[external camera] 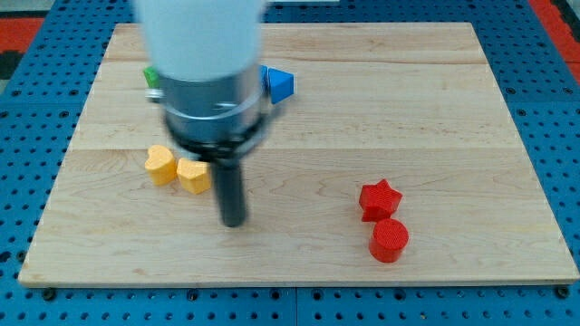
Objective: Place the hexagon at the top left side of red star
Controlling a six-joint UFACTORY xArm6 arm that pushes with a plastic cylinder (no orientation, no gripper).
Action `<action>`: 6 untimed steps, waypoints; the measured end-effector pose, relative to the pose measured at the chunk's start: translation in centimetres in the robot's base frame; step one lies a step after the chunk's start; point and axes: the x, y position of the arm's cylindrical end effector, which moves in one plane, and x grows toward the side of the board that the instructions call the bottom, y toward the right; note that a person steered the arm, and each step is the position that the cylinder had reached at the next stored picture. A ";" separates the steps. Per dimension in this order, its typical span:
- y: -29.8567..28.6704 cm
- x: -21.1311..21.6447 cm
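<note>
The red star [379,198] lies on the wooden board [435,109] at the view's right, lower half. A red cylinder [390,240] touches it just below. Two yellow blocks sit at the view's left: a heart-like one [160,164] further left and an angular one [192,175] beside it. My tip [235,220] rests on the board just right of and below the yellow angular block, far left of the red star. I cannot make out a hexagon shape for certain; the yellow angular block at the left may be it.
A blue triangular block [278,83] sits near the view's top, right of the arm's body. A green block [151,78] peeks out at the arm's left, mostly hidden. The arm's wide body [204,72] covers the board's top-left middle.
</note>
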 end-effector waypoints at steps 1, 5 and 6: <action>-4.8 -4.1; -0.4 -13.3; 6.6 -12.6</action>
